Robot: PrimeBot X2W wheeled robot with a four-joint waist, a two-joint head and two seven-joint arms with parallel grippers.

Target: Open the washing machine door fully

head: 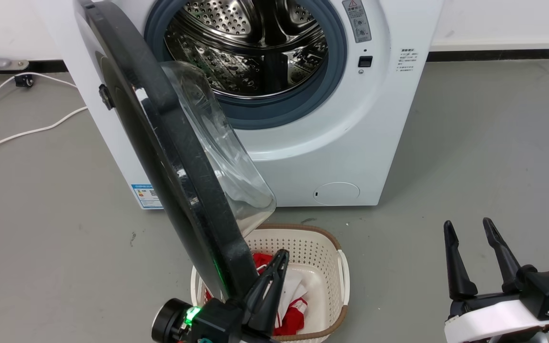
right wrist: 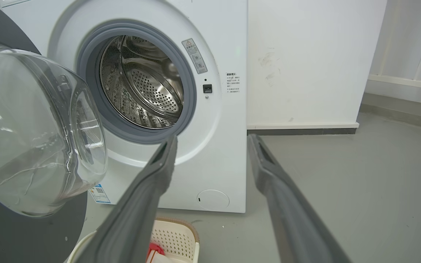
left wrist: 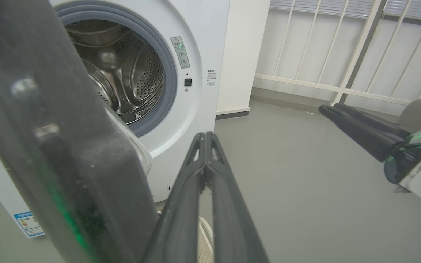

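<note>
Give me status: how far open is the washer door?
Done: the washing machine door is unlatched and swung out, drum exposed. In hand: left gripper, fingers shut, sits beside the door's free edge on its glass side; contact unclear. Right gripper is open, idle. Left: door stands roughly square to the washing machine front; push it wider.

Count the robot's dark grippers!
2. The shut left gripper is at the lower edge of the black-framed glass washing machine door, above the cream perforated basket; the open right gripper is over grey floor.

left end effector (head: 281,255) closed, right end effector (head: 468,224) spread
</note>
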